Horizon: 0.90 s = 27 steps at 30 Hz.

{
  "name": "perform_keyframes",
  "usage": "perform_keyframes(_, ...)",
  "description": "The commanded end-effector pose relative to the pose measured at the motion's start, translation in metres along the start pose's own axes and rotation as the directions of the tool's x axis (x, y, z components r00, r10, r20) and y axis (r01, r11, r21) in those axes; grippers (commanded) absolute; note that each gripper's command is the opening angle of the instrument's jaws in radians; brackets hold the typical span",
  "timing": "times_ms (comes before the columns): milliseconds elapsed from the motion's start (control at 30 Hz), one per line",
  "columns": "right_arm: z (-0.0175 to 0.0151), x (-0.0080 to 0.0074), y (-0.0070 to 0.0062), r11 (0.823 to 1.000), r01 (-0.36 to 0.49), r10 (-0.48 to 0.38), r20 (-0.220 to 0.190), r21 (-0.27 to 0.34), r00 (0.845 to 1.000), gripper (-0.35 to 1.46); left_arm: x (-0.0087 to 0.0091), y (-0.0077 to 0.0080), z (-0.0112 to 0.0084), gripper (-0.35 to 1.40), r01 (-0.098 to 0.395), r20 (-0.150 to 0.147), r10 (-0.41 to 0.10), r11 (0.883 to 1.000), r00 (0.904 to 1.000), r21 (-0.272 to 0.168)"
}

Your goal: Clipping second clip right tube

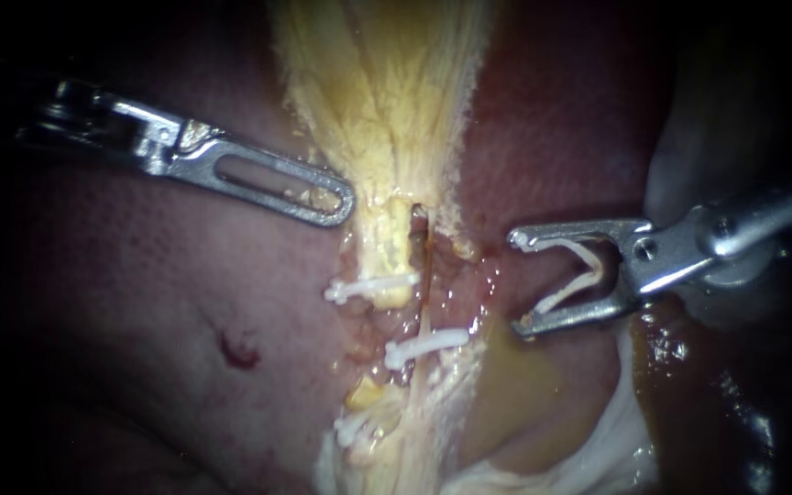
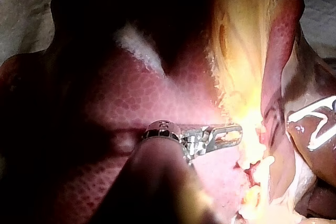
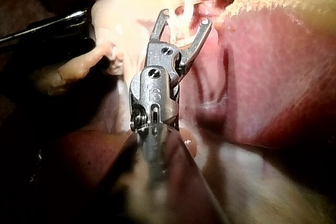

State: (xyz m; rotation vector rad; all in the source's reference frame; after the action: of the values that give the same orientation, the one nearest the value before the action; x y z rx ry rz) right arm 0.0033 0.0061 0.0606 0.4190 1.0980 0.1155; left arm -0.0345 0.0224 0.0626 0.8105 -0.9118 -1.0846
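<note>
My right instrument (image 1: 520, 282) comes in from the right, its jaws standing wide apart with an open white clip (image 1: 572, 280) seated between them. It hovers clear of the thin right tube (image 1: 422, 275), which carries one white clip (image 1: 425, 346). The thicker yellow left tube (image 1: 389, 247) bears a clip (image 1: 370, 289); a third clip (image 1: 357, 426) sits lower. My left instrument (image 1: 341, 203) has slotted jaws shut on the yellow tissue (image 1: 378, 101) above the tubes. In the wrist views, the left jaws (image 2: 233, 132) pinch yellow tissue and the right jaws (image 3: 185, 20) hold the clip (image 3: 181, 27).
Pink liver (image 1: 139, 302) lies to the left, with a small red spot (image 1: 238, 350). Yellow fluid (image 1: 533, 385) pools under the right jaws, and white tissue (image 1: 607, 440) lies below it. Darker liver (image 1: 552, 119) rises behind my right instrument.
</note>
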Motion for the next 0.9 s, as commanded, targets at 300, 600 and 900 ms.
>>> perform_keyframes(300, 0.0002, -0.0001, 0.0000, 1.000, 0.001, -0.001, -0.001, 0.005, 1.000, 0.50, -0.0021, -0.0017, -0.0079, -0.35, 0.018, 0.034, -0.017, 0.999, 0.9993, -0.028)
perform_keyframes(600, 0.0011, -0.0001, -0.0002, 1.000, -0.008, 0.008, -0.005, 0.022, 1.000, 0.50, -0.0017, -0.0016, -0.0092, -0.35, 0.020, 0.039, -0.019, 0.999, 0.9991, -0.034)
perform_keyframes(900, 0.0059, -0.0015, -0.0007, 0.991, -0.107, 0.110, -0.028, 0.079, 0.994, 0.50, -0.0016, -0.0017, -0.0091, -0.35, 0.020, 0.040, -0.019, 0.999, 0.9990, -0.035)
